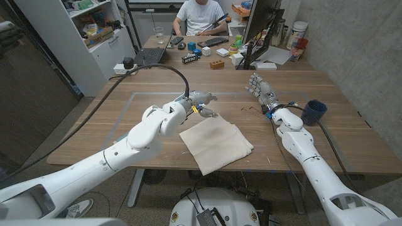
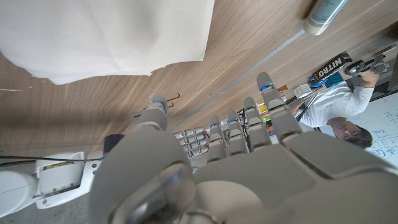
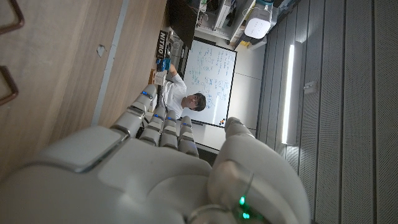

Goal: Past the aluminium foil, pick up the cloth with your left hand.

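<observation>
Cloth [image 1: 217, 145] lies spread on the bench [image 1: 326, 122], head view; left robot hand [image 1: 196, 103] hovers just beyond its far edge, near the foil roll [image 1: 206, 96], holding nothing. Right robot hand [image 1: 260, 89] stands well apart, fingers spread. Left wrist view: fingers [image 2: 249, 127] apart, cloth corner beside. Soft, light; pinch an edge.

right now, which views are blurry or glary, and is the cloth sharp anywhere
Head view: evenly lit and sharp, cloth crisp with a soft shadow. Left wrist view: left hand close and blurred, the cloth bright, nearly washed out. Right wrist view: right hand soft-focused, a ceiling light strip glaring.
</observation>
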### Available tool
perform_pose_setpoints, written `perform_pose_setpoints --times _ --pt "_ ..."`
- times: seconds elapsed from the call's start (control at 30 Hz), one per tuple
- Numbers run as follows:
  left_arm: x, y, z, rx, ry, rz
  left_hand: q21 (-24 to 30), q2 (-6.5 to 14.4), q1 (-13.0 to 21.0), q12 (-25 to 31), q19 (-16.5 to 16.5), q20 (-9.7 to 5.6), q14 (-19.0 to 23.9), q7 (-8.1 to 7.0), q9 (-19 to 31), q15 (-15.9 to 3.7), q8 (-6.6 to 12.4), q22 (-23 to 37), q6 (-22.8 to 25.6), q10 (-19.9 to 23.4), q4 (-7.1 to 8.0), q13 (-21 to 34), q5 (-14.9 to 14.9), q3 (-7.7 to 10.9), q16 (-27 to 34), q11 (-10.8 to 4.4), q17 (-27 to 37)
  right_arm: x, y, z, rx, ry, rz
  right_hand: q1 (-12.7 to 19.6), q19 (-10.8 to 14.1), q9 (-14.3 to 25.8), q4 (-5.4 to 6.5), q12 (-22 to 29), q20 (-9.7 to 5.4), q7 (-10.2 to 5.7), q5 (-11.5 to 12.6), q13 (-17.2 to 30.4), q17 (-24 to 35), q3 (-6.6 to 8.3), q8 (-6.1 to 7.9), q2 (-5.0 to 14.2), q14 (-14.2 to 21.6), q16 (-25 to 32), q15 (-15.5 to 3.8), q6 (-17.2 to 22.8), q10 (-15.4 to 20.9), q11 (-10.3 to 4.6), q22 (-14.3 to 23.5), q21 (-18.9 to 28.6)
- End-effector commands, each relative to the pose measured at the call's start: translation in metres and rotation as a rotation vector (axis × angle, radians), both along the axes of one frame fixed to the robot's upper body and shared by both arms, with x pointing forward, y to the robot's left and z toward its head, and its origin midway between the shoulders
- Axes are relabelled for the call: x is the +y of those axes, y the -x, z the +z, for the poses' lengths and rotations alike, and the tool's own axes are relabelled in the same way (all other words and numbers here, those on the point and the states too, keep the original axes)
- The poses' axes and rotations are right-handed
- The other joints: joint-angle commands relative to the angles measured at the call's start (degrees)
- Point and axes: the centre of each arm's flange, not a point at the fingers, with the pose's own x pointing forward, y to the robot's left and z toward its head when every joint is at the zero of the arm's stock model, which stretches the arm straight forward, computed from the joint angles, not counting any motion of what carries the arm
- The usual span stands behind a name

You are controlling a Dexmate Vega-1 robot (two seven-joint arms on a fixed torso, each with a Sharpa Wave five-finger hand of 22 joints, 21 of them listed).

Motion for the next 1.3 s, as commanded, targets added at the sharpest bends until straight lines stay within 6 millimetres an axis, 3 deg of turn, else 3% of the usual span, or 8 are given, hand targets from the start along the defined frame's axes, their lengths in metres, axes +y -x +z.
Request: perform_pose_setpoints --times 0.03,0.47,0.67,1.3 --pt "-0.019 0.003 -0.015 0.016 -0.074 0.001 0.60 -0.66 0.07 0.30 0.85 0.00 0.58 -0.21 0.20 0.20 0.04 0.11 0.90 0.29 0.10 0.17 0.09 -0.48 0.28 -0.06 0.14 0.005 -0.005 0.001 0.004 0.003 0.013 -0.58 -0.39 -0.02 -0.38 0.18 0.18 -0.36 0.18 0.08 -0.07 0.35 0.12 -0.04 0.69 0.25 0.12 0.31 0.34 -0.07 0.33 0.08" --pt "-0.043 0.008 -0.046 -0.152 -0.269 0.082 0.47 -1.01 0.65 0.51 1.64 0.09 0.16 -0.52 0.24 -0.16 0.22 -0.07 1.78 0.67 0.09 0.37 0.18 -0.71 -0.10 -0.63 0.20 0.007 -0.009 0.003 0.005 0.000 0.016 -0.69 0.32 -0.03 -0.48 0.16 -0.08 -0.37 0.20 0.04 -0.25 0.36 0.05 0.05 0.91 0.32 0.24 0.26 0.43 0.08 0.34 0.39" --pt "-0.050 0.003 -0.059 -0.112 -0.274 0.059 0.35 -0.97 0.88 0.63 1.78 0.10 0.28 -0.72 0.25 -0.26 0.20 -0.14 1.93 0.91 0.14 0.45 0.20 -0.75 -0.12 -0.77 0.24 0.007 -0.010 0.003 0.009 0.001 0.016 -0.71 0.38 -0.03 -0.53 0.14 -0.08 -0.37 0.21 0.02 -0.32 0.37 0.05 0.07 0.99 0.34 0.24 0.27 0.43 0.10 0.35 0.41" --pt "-0.065 -0.002 -0.069 -0.050 -0.137 0.007 -0.14 -0.97 1.12 0.74 1.87 0.13 0.37 -0.53 0.29 -0.13 0.06 -0.29 2.17 1.05 0.40 0.69 0.23 -1.03 -0.25 -0.66 0.32 0.004 -0.010 -0.001 0.017 0.002 0.020 -0.90 0.37 -0.04 -0.57 0.12 -0.04 -0.45 0.22 -0.02 -0.46 0.38 0.04 0.23 1.06 0.37 0.11 0.34 0.50 0.10 0.36 0.40"
